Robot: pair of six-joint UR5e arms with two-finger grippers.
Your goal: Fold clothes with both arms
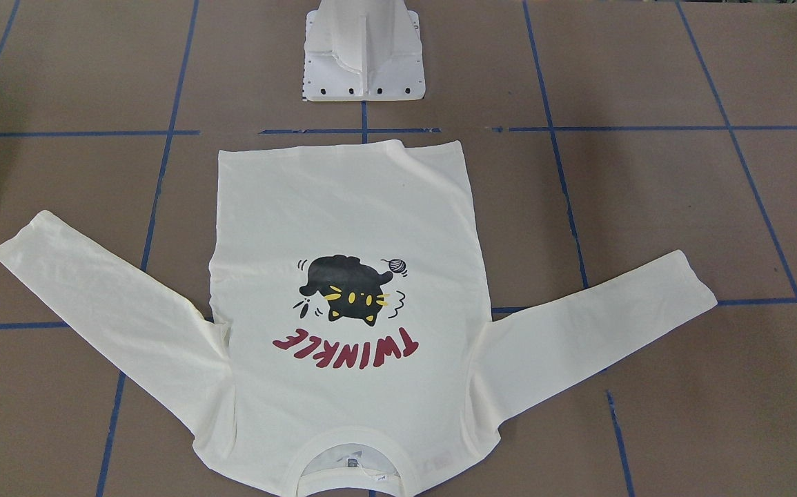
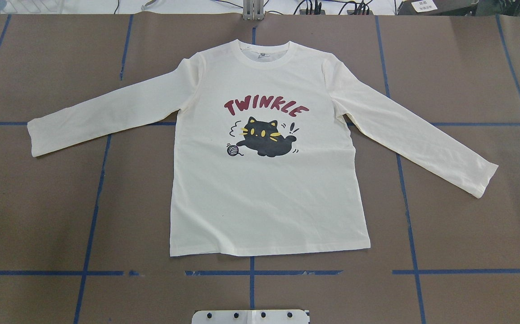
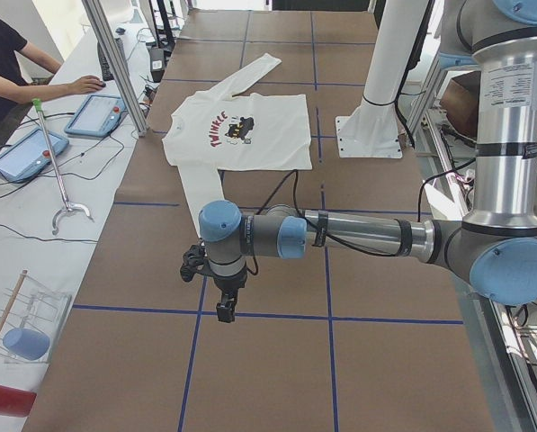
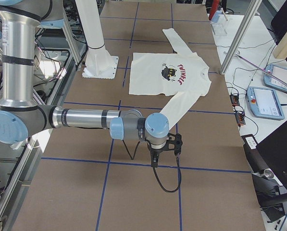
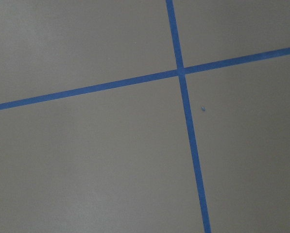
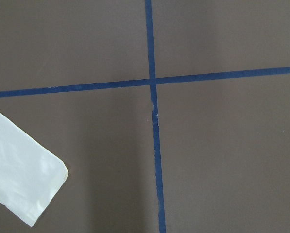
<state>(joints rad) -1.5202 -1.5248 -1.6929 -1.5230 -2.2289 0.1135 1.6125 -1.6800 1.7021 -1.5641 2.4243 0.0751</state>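
The T-shirt [image 2: 269,202] lies flat, print side up, on the desk [image 2: 39,202], hem nearest the robot, both sleeves spread outward. Beyond the hem is the black cat print [image 2: 266,139]. Beyond that, dark-red lettering [image 2: 265,106] reads "TWINKLE". The collar [image 2: 266,56] is farthest. The left gripper [image 3: 225,310] and right gripper [image 4: 154,161] hover over bare desk, each past a sleeve end. Their jaws are open.
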